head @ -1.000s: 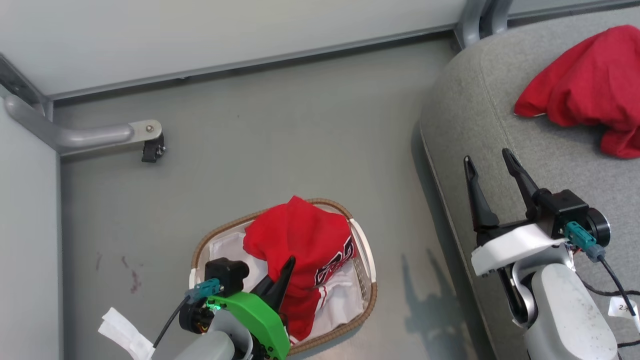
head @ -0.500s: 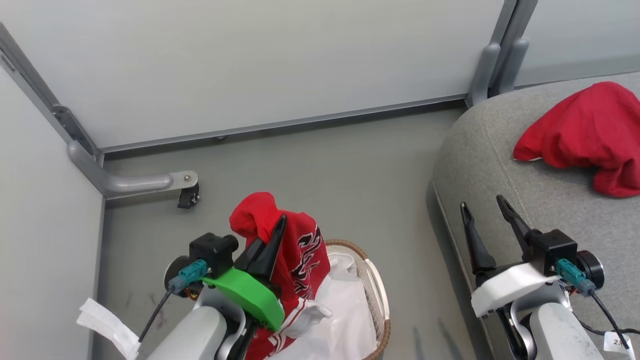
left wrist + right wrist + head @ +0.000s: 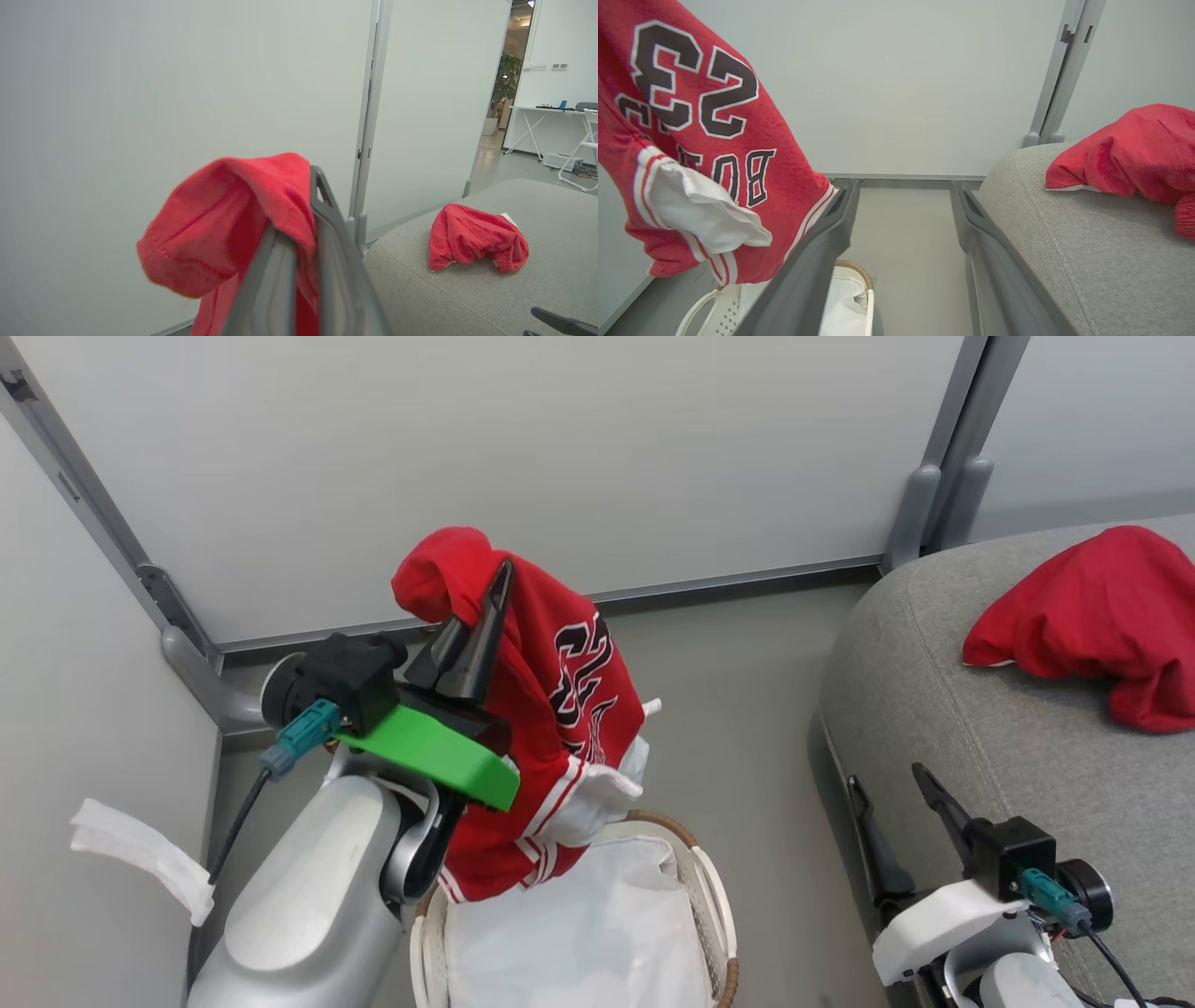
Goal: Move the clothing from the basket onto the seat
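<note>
Entry, head view. Left tool (image 3: 493, 593) is clenched on a fold of the red jersey (image 3: 569, 709), pinching it near the top of the cloth. The rest hangs free below the fingers with the dark lettering facing out and the white-striped hem lowest. A bunch of white cloth (image 3: 597, 798) bulges at the striped cuff.

The jersey hangs clear above the basket (image 3: 717, 905), toward the basket's 11 o'clock. Its lower hem is close over the woven rim, and I cannot tell whether they touch. I see the white liner (image 3: 579, 933) inside the basket.

The seat (image 3: 934, 709) is at 3 o'clock from the basket, with a strip of floor (image 3: 747, 709) between them. A second red garment (image 3: 1083, 616) lies crumpled on the seat, at 2 o'clock in my frame.

Right tool (image 3: 885, 777) is released, with the fingers spread and nothing between them. It sits at 5 o'clock in my frame by the seat's edge, tips pointing to 12.
</note>
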Available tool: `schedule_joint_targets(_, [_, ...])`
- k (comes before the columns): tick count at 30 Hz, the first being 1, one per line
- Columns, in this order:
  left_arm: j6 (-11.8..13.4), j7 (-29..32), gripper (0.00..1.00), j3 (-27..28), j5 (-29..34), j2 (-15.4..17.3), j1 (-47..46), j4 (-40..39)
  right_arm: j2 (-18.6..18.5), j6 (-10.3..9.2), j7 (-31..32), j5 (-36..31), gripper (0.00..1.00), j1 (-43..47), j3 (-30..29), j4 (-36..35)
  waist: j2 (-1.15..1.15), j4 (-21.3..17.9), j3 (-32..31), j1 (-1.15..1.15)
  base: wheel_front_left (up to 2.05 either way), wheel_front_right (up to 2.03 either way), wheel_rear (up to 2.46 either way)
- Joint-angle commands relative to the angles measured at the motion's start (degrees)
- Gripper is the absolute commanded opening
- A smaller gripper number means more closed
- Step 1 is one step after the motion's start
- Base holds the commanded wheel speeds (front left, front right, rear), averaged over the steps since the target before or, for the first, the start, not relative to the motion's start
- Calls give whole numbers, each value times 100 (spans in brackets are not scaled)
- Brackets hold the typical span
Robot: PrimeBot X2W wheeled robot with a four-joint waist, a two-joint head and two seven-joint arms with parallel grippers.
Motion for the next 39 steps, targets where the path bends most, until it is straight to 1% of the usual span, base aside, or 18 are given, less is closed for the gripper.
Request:
schedule_joint_targets(1, [-17, -3, 0, 39, 69, -8, -121, -38, -19, -8, -2, -37, 100, 76, 51, 16, 0, 13, -11, 1, 0, 0, 0])
schedule_joint_targets(6, [-17, -3, 0, 80, 138, -132, -301, -124, -18, -8, -2, -138, 100, 143, 513, 100, 0, 67, -12, 1, 0, 0, 0])
schedule_joint_targets(10, [-17, -3, 0, 5, 135, -253, -315, -146, -19, -8, -2, -253, 100, -37, 1142, 205, 0, 142, 2, 1, 0, 0, 0])
schedule_joint_targets(16, [-17, -3, 0, -158, 77, -357, -241, -124, -25, -8, -2, -404, 100, -589, 2241, 432, 0, 279, 46, 1, 0, 0, 0])
schedule_joint_targets(22, [-17, -2, 0, -354, 26, -464, -193, -77, -24, -8, -2, -316, 100, -1393, 3168, 956, 0, 470, 79, 1, 0, 0, 0])
schedule_joint_targets(26, [-17, -2, 0, -521, -10, -525, -220, -55, -23, -8, -2, -208, 100, -1730, 3474, 1324, 0, 610, 77, 1, 0, 0, 0])
schedule_joint_targets(35, [-17, -3, 0, -909, -130, -653, -305, -62, -20, -8, -2, 140, 100, -2067, 3649, 1999, 0, 925, 83, 1, 0, 0, 0])
schedule_joint_targets(36, [-17, -3, 0, -944, -143, -664, -311, -52, -24, -8, -2, 227, 42, -2071, 3671, 2067, 0, 953, 85, 1, 0, 0, 0])
schedule_joint_targets(37, [-17, -3, 0, -970, -160, -673, -317, -45, -24, -8, -2, 290, 0, -2092, 3689, 2097, 0, 971, 88, 1, 0, 0, 0])
schedule_joint_targets(39, [-17, -3, 0, -1030, -201, -685, -330, -42, -16, -8, -2, 415, 0, -2128, 3747, 2134, 0, 1004, 101, 1, 0, 0, 0])
